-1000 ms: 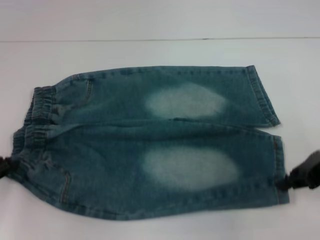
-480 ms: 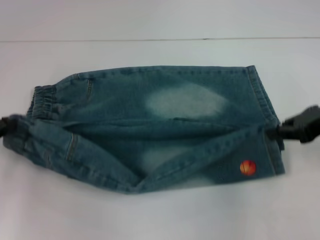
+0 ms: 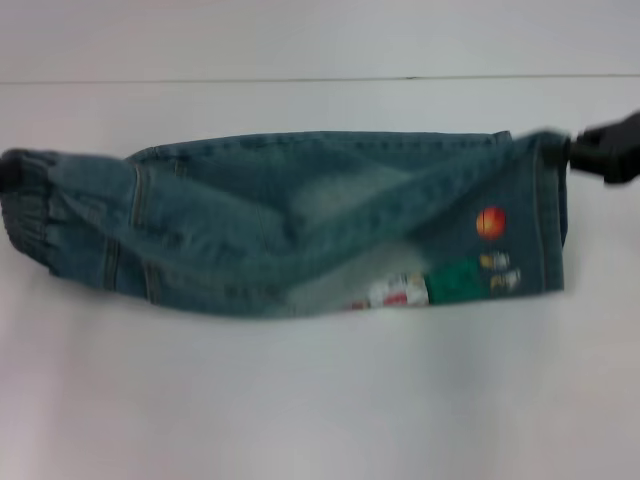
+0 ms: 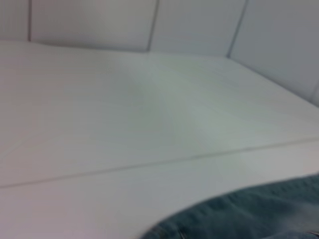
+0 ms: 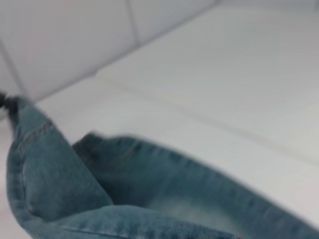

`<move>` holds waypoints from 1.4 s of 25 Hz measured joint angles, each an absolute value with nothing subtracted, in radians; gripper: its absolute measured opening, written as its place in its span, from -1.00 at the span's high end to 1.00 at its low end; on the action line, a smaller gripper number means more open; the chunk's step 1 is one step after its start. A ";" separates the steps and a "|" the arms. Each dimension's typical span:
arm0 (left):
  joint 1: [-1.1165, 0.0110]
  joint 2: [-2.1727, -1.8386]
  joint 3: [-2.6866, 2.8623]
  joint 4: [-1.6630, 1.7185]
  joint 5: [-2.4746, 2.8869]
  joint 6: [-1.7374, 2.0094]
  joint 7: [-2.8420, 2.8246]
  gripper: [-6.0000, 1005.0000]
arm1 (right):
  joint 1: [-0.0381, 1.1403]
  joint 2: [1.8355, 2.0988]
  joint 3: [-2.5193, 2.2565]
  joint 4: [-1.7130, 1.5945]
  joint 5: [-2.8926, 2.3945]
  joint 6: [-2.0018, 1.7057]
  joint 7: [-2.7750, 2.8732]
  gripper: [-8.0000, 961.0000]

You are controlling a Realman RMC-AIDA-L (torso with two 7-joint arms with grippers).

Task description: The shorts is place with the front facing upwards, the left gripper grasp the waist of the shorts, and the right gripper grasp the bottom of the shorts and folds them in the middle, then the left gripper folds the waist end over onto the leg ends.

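The shorts (image 3: 300, 225) lie on the white tabletop (image 3: 320, 400) with their long axis running left to right, the near leg lifted over the far one, its printed side now up. The waist (image 3: 35, 205) is at the left, held by the left claw (image 3: 8, 170), barely visible at the edge. The leg ends (image 3: 545, 215) are at the right, only the near one pinched by the right claw (image 3: 575, 150). Against a second ago, both claws have carried the near edge up and toward the far edge, and the lengthwise fold is still under way.
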State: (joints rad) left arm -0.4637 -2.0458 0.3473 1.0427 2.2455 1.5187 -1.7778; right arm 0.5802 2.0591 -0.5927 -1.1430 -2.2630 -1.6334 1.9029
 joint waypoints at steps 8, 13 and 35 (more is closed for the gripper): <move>-0.463 -2.095 0.349 1.037 2.176 1.347 -1.783 0.87 | 0.569 2.080 -0.592 -1.118 -2.215 -1.468 1.841 0.91; -0.465 -2.132 0.393 1.025 2.168 1.250 -1.771 0.87 | 0.574 2.088 -0.625 -1.026 -2.210 -1.348 1.793 0.91; -0.477 -2.163 0.602 0.923 2.124 0.916 -1.752 0.87 | 0.617 2.086 -0.729 -0.760 -2.119 -0.957 1.607 0.90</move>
